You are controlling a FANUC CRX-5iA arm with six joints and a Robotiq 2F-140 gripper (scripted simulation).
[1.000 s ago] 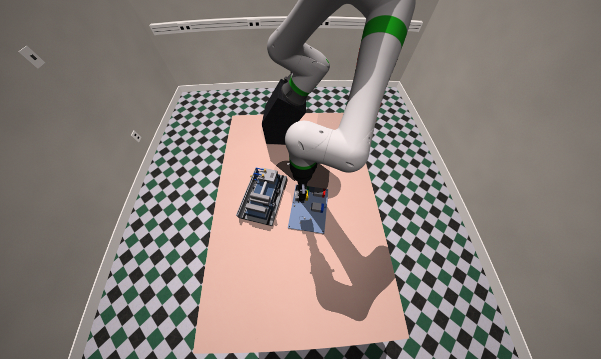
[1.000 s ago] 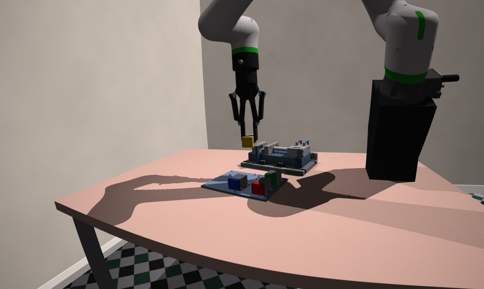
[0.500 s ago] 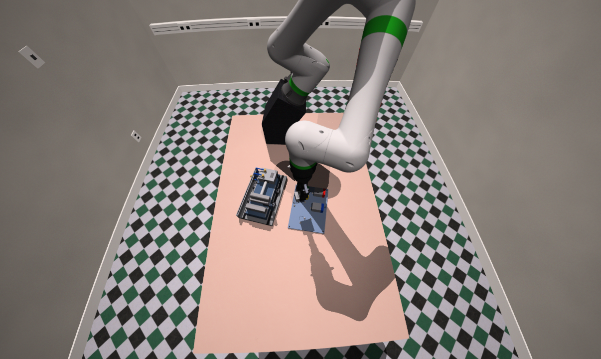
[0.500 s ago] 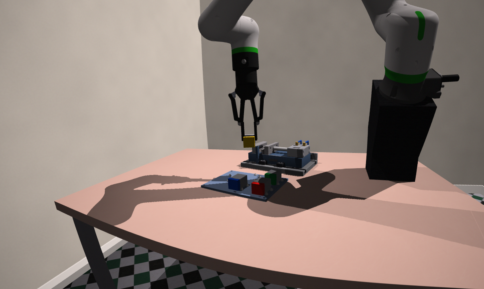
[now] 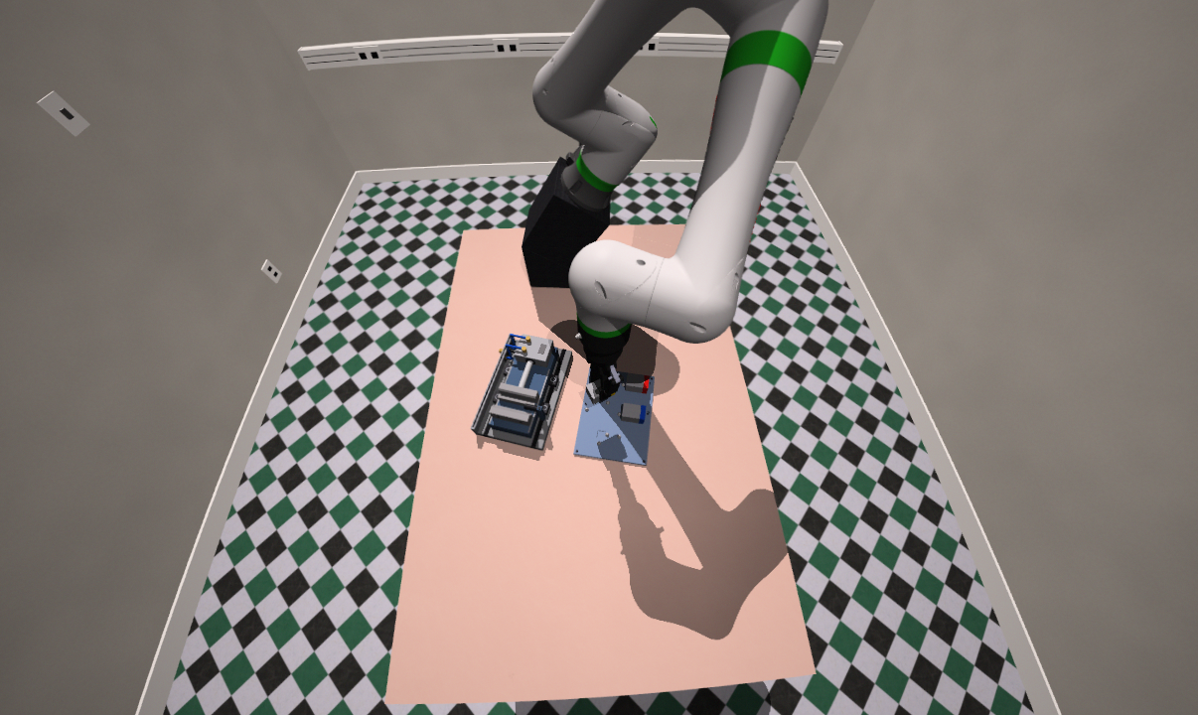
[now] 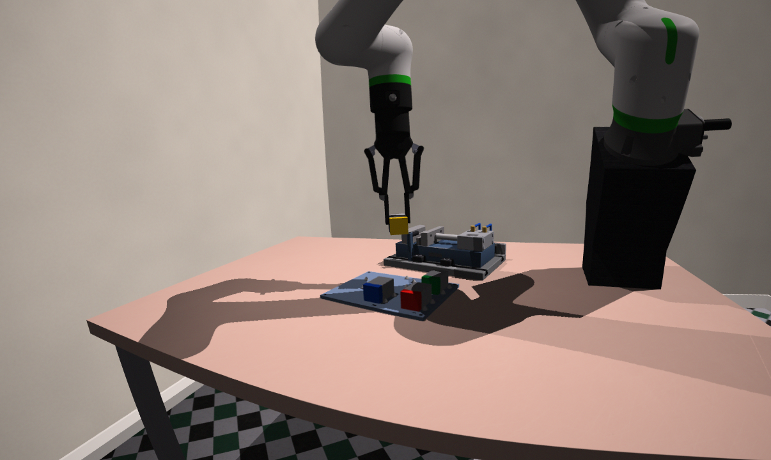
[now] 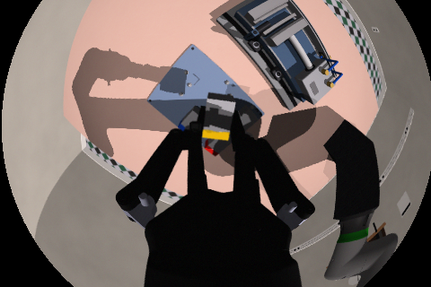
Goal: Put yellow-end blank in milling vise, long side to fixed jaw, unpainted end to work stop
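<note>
In the wrist view, the gripper [image 5: 602, 385] [image 6: 397, 219] [image 7: 217, 116] has its jaws clenched on the blank [image 6: 398, 217] [image 7: 218, 116], above the plate [image 5: 589, 439] [image 6: 342, 291] [image 7: 193, 62]. Its long axis runs from 12 to 6 o'clock, yellow end [image 6: 398, 225] [image 7: 215, 134] toward 6. The vise [image 5: 511, 414] [image 6: 451, 252] [image 7: 289, 31] lies at 1 o'clock; its grey patch is too small to read.

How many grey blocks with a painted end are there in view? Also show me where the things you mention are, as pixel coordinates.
4. The yellow-ended grey block [image 6: 398, 225] [image 7: 215, 134] is in the black gripper [image 5: 603, 386] [image 6: 397, 219] [image 7: 217, 116]; the blue-ended [image 5: 633, 412] [image 6: 379, 290] [image 7: 181, 126], red-ended [image 5: 639, 386] [image 6: 412, 299] [image 7: 210, 148] and green-ended [image 6: 435, 282] ones sit on the blue metal plate [image 5: 590, 434] [image 6: 342, 289] [image 7: 202, 65].
</note>
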